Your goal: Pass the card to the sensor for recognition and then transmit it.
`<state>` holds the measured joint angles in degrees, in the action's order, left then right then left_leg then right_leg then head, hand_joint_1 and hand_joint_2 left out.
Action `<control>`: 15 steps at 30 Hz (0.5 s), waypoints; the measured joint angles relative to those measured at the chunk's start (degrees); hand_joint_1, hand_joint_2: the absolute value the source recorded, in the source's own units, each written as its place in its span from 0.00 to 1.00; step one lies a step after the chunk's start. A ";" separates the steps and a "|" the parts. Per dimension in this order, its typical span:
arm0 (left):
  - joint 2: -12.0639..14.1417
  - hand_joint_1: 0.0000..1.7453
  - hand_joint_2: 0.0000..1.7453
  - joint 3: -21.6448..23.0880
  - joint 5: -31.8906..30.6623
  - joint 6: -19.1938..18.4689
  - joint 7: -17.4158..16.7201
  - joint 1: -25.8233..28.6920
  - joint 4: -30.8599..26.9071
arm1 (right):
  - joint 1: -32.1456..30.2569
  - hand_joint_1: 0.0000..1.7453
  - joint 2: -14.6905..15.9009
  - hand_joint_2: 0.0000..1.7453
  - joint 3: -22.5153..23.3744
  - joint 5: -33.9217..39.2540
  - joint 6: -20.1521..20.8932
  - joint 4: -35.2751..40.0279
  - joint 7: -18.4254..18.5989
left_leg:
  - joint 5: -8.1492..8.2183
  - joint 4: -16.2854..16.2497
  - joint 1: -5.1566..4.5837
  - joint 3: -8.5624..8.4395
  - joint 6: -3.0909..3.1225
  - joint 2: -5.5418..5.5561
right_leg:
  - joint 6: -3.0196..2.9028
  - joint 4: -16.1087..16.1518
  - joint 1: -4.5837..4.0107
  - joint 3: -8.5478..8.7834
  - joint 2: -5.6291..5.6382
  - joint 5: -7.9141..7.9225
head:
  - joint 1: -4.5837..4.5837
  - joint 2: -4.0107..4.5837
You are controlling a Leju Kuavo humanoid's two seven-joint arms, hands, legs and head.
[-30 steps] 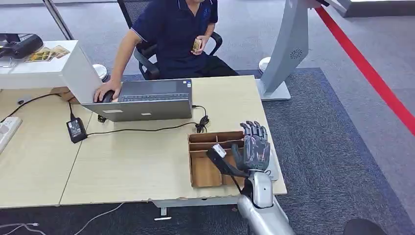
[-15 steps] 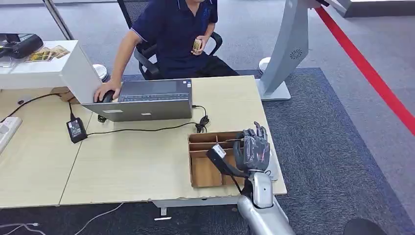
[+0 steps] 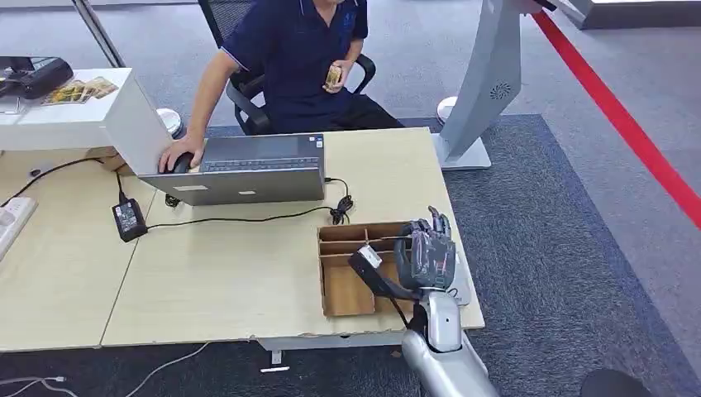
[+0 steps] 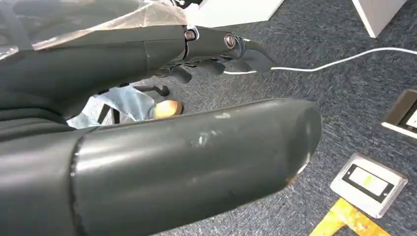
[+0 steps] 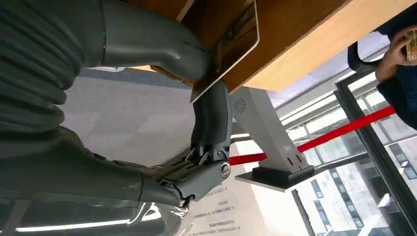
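My right hand (image 3: pixel 428 252) hangs over the right side of a wooden divided box (image 3: pixel 347 291) at the table's front right corner, fingers closed in a little. In the right wrist view the thumb and a dark finger (image 5: pixel 212 115) close on either face of a thin card (image 5: pixel 238 39) that stands against the box's wooden wall (image 5: pixel 300 44). My left hand (image 4: pixel 196 162) hangs low over grey carpet, thumb and fingers stretched out with nothing in them. A black sensor device (image 3: pixel 33 76) sits on a white stand (image 3: pixel 83 120) at the far left.
A person in a dark shirt (image 3: pixel 289 50) sits behind the table, one hand at a grey laptop (image 3: pixel 244 169), the other holding a small card (image 3: pixel 332 76). A black adapter (image 3: pixel 128 219) and cable lie on the table. A grey kiosk post (image 3: pixel 488 83) stands at the right.
The right hand's fingers have closed in a little from straight. The arm has barely moved, and the person and laptop are as before.
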<state>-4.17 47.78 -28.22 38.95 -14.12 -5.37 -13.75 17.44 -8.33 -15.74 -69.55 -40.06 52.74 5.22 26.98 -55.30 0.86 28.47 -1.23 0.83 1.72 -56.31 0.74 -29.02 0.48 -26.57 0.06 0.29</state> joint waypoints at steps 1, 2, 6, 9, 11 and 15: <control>0.00 0.00 0.00 0.00 0.00 0.00 0.00 0.00 0.00 | 0.00 0.69 0.00 1.00 0.00 0.02 0.00 0.00 0.00 | 0.00 0.00 0.00 0.00 0.00 0.00 | 0.00 0.00 0.00 0.00 0.00 0.00 | 0.00 0.00; 0.00 0.00 0.00 0.00 0.00 0.00 0.00 0.00 0.00 | 0.00 0.69 0.00 1.00 0.00 0.02 0.00 0.00 0.00 | 0.00 0.00 0.00 0.00 0.00 0.00 | 0.00 0.00 0.00 0.00 0.00 0.00 | 0.00 0.00; 0.00 0.00 0.00 0.00 0.09 0.00 0.02 -0.01 0.00 | 0.01 0.77 0.00 1.00 -0.02 0.11 0.00 -0.24 -0.04 | 0.00 0.00 0.00 0.00 0.00 0.00 | 0.00 0.00 0.00 0.00 0.00 0.00 | 0.00 0.02; 0.00 0.00 0.00 0.00 0.22 0.00 0.02 -0.01 0.00 | 0.08 0.74 0.00 1.00 -0.04 0.11 0.00 -0.52 -0.17 | 0.00 0.00 0.00 0.00 0.00 0.00 | 0.00 0.00 0.00 0.00 0.00 0.00 | 0.00 0.02; 0.00 0.00 0.00 0.00 0.22 0.00 0.02 -0.02 0.02 | 0.16 1.00 0.00 1.00 -0.09 0.11 0.00 -0.59 -0.17 | 0.00 0.00 0.00 -0.01 0.00 0.00 | 0.00 0.00 0.00 0.01 0.00 0.00 | 0.00 0.02; 0.00 0.00 0.00 0.00 0.24 0.02 0.04 -0.02 0.02 | 0.19 1.00 0.00 1.00 -0.11 0.13 0.00 -0.61 -0.20 | 0.00 0.00 0.00 -0.02 0.00 0.00 | 0.00 0.00 0.00 0.02 0.00 0.00 | 0.00 0.02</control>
<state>-4.17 47.78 -27.98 38.97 -14.08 -5.39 -13.73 17.62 -8.33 -15.85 -69.42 -40.06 52.13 5.03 26.98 -55.30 0.86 28.45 -1.23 0.83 1.72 -56.31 0.74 -29.01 0.48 -26.57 0.07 0.31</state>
